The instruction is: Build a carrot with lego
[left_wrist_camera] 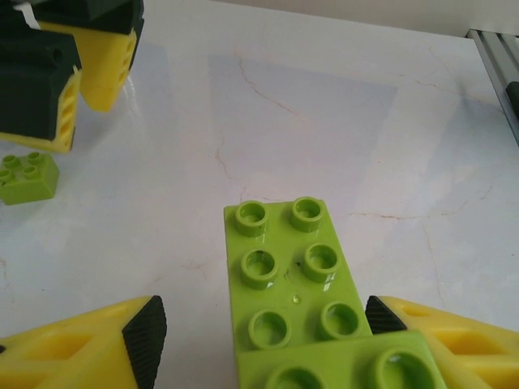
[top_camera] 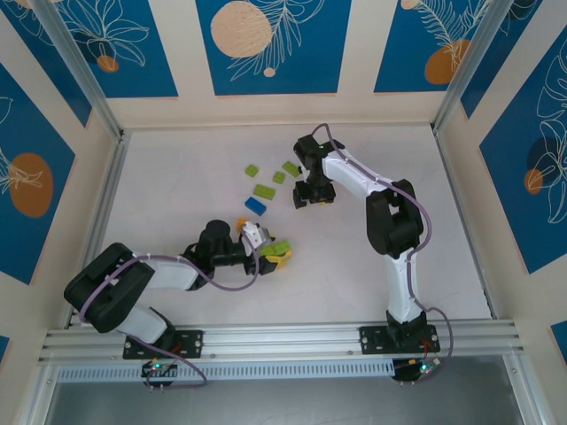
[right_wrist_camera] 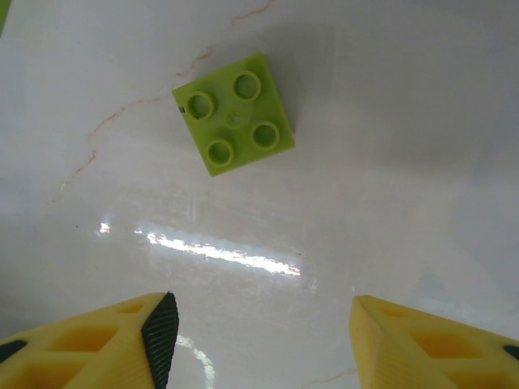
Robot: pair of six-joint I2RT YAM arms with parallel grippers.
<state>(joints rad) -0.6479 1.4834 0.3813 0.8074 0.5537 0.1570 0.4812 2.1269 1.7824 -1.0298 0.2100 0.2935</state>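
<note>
While the left gripper (top_camera: 276, 254) is held above the white table (top_camera: 177, 204), its jaws straddle a long lime brick (left_wrist_camera: 285, 259). A second lime brick (left_wrist_camera: 340, 369) is stacked on that brick's near end. In the left wrist view the right-hand pad (left_wrist_camera: 381, 318) is against the stack and the other pad (left_wrist_camera: 147, 334) stands clear of it. So the jaws are part open, not clamped. The stack is near the middle of the table, toward the left arm.

The right gripper (top_camera: 312, 197) is further back, with its fingers spread and nothing between them. A square lime brick (right_wrist_camera: 235, 113) lies flat, studs up, on the table ahead of its fingertips (right_wrist_camera: 158, 332), apart from them.

Loose lime bricks (top_camera: 264, 190) and a blue brick (top_camera: 256, 205) lie scattered between the two grippers.
</note>
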